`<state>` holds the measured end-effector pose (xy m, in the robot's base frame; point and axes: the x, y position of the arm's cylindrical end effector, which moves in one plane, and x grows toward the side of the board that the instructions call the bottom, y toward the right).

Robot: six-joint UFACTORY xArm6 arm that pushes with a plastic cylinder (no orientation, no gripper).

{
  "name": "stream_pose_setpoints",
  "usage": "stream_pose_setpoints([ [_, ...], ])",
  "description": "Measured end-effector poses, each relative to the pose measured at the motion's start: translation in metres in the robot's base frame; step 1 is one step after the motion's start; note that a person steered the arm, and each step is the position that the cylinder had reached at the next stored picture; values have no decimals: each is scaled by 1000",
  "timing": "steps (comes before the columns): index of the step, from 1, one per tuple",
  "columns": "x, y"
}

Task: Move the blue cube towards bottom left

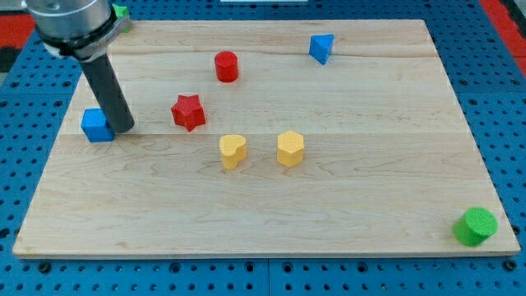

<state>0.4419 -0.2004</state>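
Judging progress first: the blue cube [96,125] sits close to the board's left edge, roughly at mid-height, so we take the leftward part as largely done and the downward part as mostly still open. We carry no pincer, only the rod, so there is nothing to call apart or together; my tip [123,129] stands at the cube's right side, touching it or just beside it, we cannot tell which.

Room for moving: below the cube the wooden board [271,226] is bare all the way to the bottom left corner, with no block in that lane. The left edge is the concern; it slants outward toward the view's bottom, yet the cube is near it, and a push from the right would probably run it off. We judge a push from the cube's upper side safer.

Other blocks are well apart: red star [188,112], red cylinder [226,66], two yellow blocks [233,151] [290,149], blue triangular block [322,48], green cylinder [477,225].
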Motion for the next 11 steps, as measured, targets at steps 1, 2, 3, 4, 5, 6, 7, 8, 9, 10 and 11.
stream_pose_setpoints([
  [1, 10, 1],
  [2, -32, 56],
  [3, -83, 74],
  [4, -87, 16],
  [5, -75, -27],
  [6, -34, -30],
  [7, 1, -29],
  [8, 29, -29],
  [9, 51, -29],
  [10, 53, -29],
  [11, 50, -29],
])
